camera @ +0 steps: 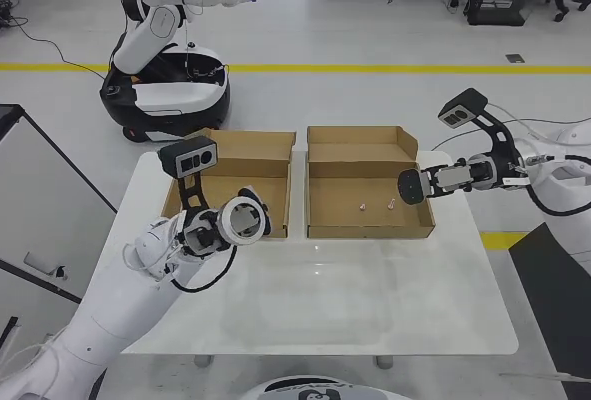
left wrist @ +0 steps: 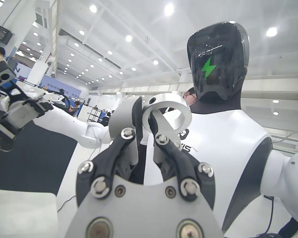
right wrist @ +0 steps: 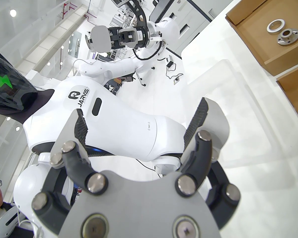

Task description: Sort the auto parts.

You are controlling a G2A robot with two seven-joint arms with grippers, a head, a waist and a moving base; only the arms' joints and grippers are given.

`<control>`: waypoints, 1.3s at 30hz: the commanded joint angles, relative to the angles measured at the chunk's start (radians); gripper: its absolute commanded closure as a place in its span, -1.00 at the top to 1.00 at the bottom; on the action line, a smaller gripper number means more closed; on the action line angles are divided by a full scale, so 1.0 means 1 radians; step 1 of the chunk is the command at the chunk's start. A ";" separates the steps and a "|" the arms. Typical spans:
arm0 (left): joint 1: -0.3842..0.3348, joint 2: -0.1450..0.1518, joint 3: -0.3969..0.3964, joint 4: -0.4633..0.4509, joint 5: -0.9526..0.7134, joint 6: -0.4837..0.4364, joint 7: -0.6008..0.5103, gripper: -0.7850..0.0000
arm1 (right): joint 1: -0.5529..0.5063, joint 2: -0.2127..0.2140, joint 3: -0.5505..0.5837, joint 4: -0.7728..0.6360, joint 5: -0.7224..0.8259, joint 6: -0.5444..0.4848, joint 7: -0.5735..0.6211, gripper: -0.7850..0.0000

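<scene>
Clamped narrow by left gripper, low left of centre: metal ring, hole facing up. Hung above left box (like ring inside), higher than right gripper, splayed wide, empty, at right box.
</scene>
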 commanded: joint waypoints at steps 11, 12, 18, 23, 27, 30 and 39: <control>0.032 -0.014 -0.040 -0.085 -0.196 0.000 0.000 -1.00 | 0.000 0.000 0.000 0.000 0.000 0.000 0.000 1.00; 0.034 -0.017 -0.043 -0.089 -0.206 0.000 0.000 -1.00 | 0.000 0.000 0.000 0.000 0.000 0.000 0.000 1.00; 0.043 -0.028 -0.055 -0.088 -0.195 0.001 -0.001 -1.00 | 0.000 0.000 0.000 0.000 0.000 0.000 0.000 1.00; 0.042 -0.023 -0.046 -0.046 -0.094 0.000 0.000 -1.00 | 0.000 0.000 0.000 0.000 0.000 0.000 0.000 1.00; 0.032 -0.010 -0.028 0.002 0.004 0.000 0.000 -1.00 | 0.000 0.000 0.000 0.000 0.000 0.000 0.000 1.00; 0.020 0.004 -0.009 0.044 0.089 0.000 0.000 -1.00 | 0.000 0.000 0.000 0.000 0.000 0.000 0.000 1.00; 0.004 0.009 0.009 0.004 -0.021 0.000 0.000 -1.00 | 0.000 0.000 0.000 0.000 0.000 0.000 0.000 1.00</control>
